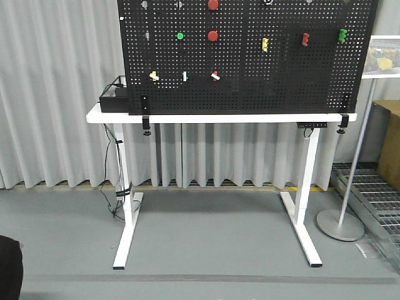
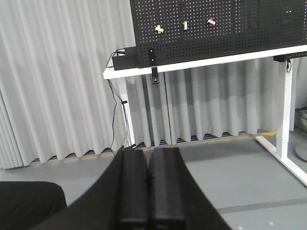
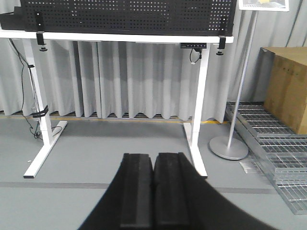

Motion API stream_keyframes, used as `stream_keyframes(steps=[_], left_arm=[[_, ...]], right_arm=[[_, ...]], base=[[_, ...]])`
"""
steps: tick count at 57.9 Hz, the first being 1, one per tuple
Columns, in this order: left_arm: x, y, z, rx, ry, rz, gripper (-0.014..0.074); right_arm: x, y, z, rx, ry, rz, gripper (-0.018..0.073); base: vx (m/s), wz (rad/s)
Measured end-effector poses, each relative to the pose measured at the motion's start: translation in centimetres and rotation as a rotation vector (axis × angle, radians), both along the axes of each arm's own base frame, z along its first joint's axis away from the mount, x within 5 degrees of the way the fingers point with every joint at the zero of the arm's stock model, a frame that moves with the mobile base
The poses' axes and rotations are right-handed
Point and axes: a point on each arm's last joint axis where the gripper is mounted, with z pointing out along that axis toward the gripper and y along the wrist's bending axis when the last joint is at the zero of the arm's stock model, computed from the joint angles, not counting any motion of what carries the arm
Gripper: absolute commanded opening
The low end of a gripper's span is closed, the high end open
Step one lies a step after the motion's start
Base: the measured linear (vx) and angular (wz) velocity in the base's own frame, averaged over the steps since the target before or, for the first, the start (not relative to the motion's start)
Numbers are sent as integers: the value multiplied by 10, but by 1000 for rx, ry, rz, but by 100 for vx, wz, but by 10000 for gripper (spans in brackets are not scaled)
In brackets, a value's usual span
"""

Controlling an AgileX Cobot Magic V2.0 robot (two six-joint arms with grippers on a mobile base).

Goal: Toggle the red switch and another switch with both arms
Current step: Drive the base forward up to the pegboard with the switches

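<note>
Left gripper (image 2: 148, 154) is sitting right under the lens, its fingers pressed flat together and gripping nothing. Right gripper (image 3: 153, 157) is doing the same, closed tight on nothing at all. Both are hanging low over the grey floor (image 2: 240, 167), well apart from the pegboard (image 1: 281, 75) that is standing on the white tabletop (image 1: 250, 117). Up on that board's lowest row, the red switch (image 1: 215, 75) is glowing, with the yellow switch (image 1: 154, 75) off to its left and a white toggle (image 1: 185, 75) between them. From the left wrist, both switches are showing far off, high above the gripper, red one further right. The right wrist is catching only the board's lower edge.
</note>
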Motion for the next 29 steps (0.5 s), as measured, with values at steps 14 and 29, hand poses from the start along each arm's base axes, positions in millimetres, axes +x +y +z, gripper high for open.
stream_keyframes(steps=[14, 29], left_arm=[[0, 0, 0, 0, 0, 0, 3], [0, 0, 0, 0, 0, 0, 3]], right_arm=[[0, 0, 0, 0, 0, 0, -6], [0, 0, 0, 0, 1, 0, -6]], base=[[9, -8], [16, -3]])
